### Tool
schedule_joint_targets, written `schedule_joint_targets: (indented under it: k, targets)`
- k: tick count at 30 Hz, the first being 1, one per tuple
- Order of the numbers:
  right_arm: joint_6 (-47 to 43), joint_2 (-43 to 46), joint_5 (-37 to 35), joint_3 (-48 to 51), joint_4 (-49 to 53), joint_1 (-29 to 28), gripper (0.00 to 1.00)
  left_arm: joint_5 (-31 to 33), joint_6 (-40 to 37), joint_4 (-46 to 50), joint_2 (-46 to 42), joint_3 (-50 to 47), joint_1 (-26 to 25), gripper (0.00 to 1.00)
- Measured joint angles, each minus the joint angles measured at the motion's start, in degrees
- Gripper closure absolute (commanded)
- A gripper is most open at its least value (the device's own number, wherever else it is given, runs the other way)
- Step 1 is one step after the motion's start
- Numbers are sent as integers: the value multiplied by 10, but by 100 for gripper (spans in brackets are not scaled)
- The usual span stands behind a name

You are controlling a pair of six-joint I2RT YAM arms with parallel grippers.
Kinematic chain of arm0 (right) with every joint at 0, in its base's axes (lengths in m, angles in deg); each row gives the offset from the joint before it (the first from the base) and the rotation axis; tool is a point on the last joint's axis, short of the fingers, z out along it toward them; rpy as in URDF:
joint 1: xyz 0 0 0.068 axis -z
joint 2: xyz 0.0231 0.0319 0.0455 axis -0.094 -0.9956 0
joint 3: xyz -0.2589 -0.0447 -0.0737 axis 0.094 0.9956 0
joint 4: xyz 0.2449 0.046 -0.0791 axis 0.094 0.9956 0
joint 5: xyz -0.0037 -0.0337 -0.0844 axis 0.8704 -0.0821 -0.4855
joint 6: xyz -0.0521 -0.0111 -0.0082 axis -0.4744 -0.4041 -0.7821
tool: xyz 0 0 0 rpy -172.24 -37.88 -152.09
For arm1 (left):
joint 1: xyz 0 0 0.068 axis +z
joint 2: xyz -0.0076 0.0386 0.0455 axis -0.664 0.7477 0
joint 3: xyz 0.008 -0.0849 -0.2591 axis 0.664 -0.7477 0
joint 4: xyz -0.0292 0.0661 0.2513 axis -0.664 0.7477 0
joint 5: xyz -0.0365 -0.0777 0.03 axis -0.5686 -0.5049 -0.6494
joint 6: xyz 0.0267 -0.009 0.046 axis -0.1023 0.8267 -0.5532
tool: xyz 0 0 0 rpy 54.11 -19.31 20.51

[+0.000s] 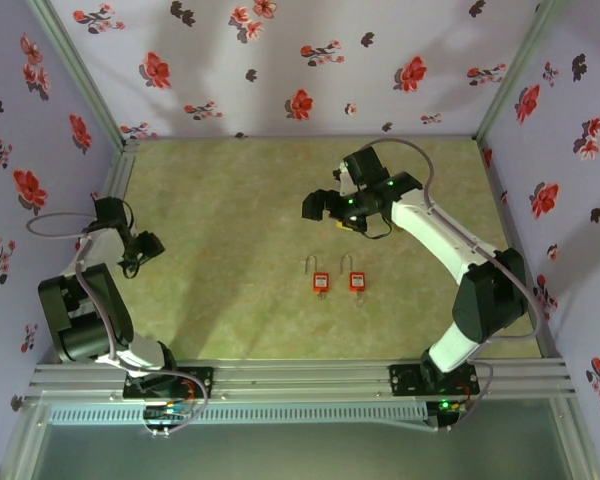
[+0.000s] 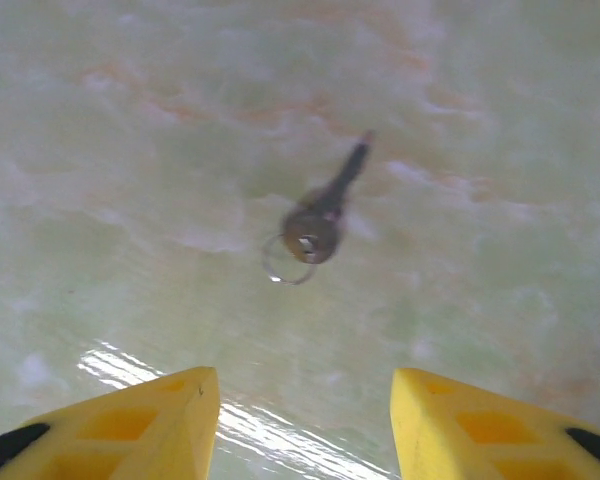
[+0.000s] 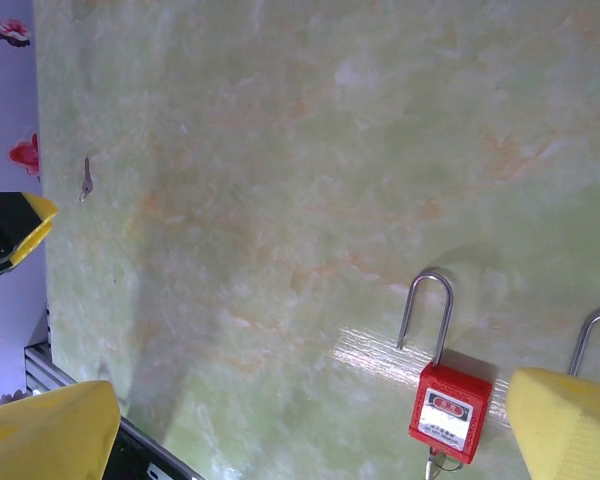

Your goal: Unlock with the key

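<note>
Key (image 2: 315, 225): flat on counter (image 2: 100, 120), 12 o'clock of our left hand (image 2: 302, 405), jaws parted, empty. Right hand (image 3: 310, 430): wide, empty; padlocks (image 1: 322, 281) (image 1: 357, 280) at 6 o'clock. We advise lowering squarely and pinching the bow.

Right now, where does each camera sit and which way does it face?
Top external: above and behind the bases, looking down on the table; both arms, two padlocks.
Left wrist: on the left arm, facing down at the key; its yellow fingers at bottom.
Right wrist: facing down across the table at a padlock; yellow fingers at corners.
Shared: both wrist views see the key.
</note>
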Motion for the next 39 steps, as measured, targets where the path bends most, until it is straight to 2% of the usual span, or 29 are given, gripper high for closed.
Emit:
schedule_joint_targets:
  k: [7,17,39]
  targets:
    - [2,0,5,3,-4,-5,1,-13,64,-20,51,4,22,53]
    - [2,0,11,8,-6,-9,1,-37,165,-49,95,40,22,62]
    - [2,0,11,8,-6,-9,1,-30,217,-4,128,62,21,66]
